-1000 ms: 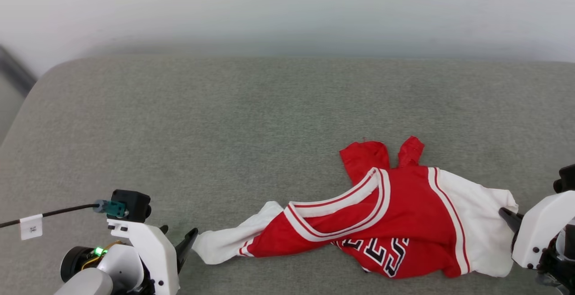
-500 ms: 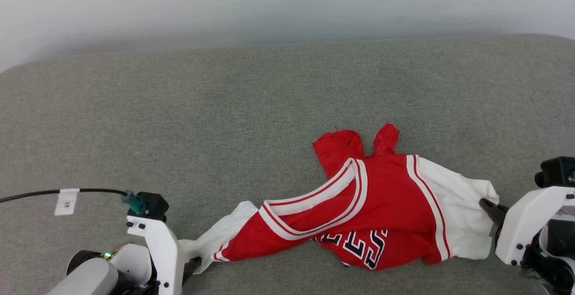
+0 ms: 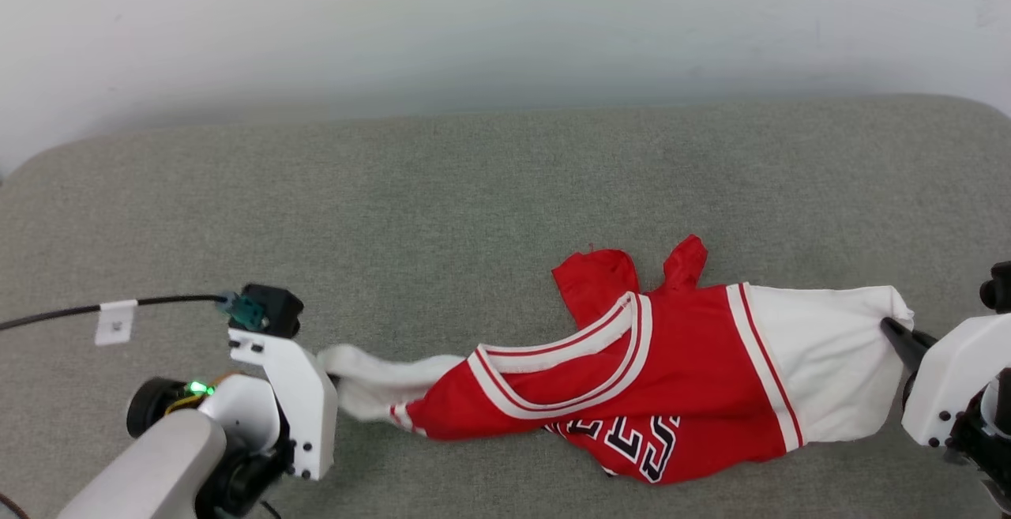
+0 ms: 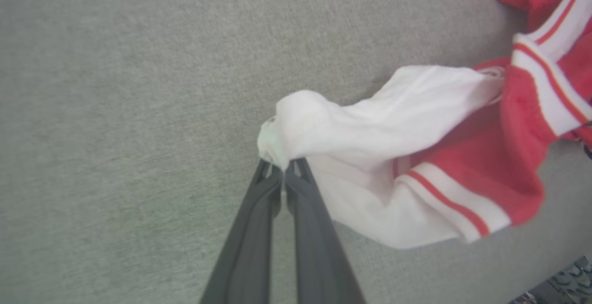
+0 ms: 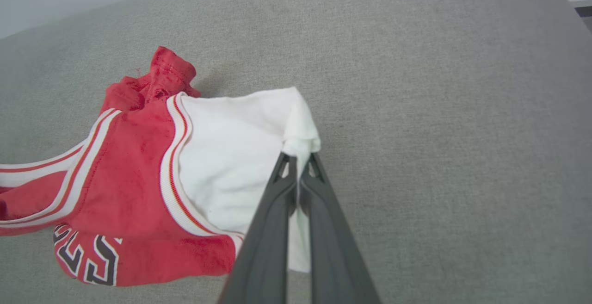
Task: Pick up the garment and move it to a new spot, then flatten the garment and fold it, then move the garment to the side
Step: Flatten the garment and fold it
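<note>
The garment point(image 3: 671, 393) is a red jersey with white sleeves, striped trim and black lettering, lying crumpled and stretched sideways across a grey cushioned surface point(image 3: 474, 211). My left gripper point(image 3: 332, 377) is shut on the tip of its left white sleeve point(image 3: 371, 381); the left wrist view has that sleeve end point(image 4: 286, 142) pinched between the dark fingers point(image 4: 259, 230). At the right, my right gripper point(image 3: 896, 329) is shut on the edge of the other white sleeve point(image 3: 821, 369). Cloth point(image 5: 298, 144) bunches at its fingertips point(image 5: 296, 163) in the right wrist view.
A pale wall point(image 3: 505, 21) rises behind the grey surface. A black cable with a white tag point(image 3: 114, 321) runs from the left edge to the left wrist camera. Bare grey fabric stretches behind and to the left of the jersey.
My left gripper has shut on the left sleeve tip. The right sleeve is drawn tighter and flatter. The camera has shifted.
</note>
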You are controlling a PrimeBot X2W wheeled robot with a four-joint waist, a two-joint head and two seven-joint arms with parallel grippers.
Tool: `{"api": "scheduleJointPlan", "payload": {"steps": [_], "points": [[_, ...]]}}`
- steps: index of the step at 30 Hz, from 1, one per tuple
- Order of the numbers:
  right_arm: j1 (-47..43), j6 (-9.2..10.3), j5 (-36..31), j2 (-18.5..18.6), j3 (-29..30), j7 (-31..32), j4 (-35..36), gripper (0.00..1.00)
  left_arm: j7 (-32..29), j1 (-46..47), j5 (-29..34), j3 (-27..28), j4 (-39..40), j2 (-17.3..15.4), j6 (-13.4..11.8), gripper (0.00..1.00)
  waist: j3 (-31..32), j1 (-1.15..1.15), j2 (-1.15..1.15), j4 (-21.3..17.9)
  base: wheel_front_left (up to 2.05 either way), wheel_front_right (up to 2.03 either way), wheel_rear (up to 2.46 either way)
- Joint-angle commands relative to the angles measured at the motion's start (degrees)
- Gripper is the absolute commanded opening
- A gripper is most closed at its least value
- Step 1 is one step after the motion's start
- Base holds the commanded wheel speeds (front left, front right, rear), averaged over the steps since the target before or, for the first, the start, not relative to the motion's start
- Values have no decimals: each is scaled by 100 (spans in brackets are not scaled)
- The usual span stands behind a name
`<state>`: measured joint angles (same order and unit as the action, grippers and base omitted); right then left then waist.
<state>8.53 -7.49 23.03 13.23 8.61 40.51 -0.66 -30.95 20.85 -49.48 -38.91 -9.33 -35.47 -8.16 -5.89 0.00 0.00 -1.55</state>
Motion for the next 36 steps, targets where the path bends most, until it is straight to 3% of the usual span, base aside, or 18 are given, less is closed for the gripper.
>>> {"api": "scheduleJointPlan", "payload": {"steps": [1,8,18,30,36], "points": [[103,1,-41,71,23,-54,-25,0,114,153,94,61,33,-11,-49,0,155,0,0,65,0,0,0],[473,0,-109,327,70,-89,-70,0,695,1015,385,436,68,152,-177,0,482,0,0,172,0,0,0],[1831,1,-90,832,-155,-490,-609,0,1259,2717,734,590,-1167,703,64,0,507,0,0,131,0,0,0],[4398,1,-319,827,-439,-1653,-1801,0,2447,4804,1059,904,-2755,1204,307,0,-469,0,0,-64,0,0,0],[5694,1,-484,675,-473,-2468,-2424,0,3184,5837,1306,981,-3228,1279,424,0,-1026,0,0,-129,0,0,0]]}}
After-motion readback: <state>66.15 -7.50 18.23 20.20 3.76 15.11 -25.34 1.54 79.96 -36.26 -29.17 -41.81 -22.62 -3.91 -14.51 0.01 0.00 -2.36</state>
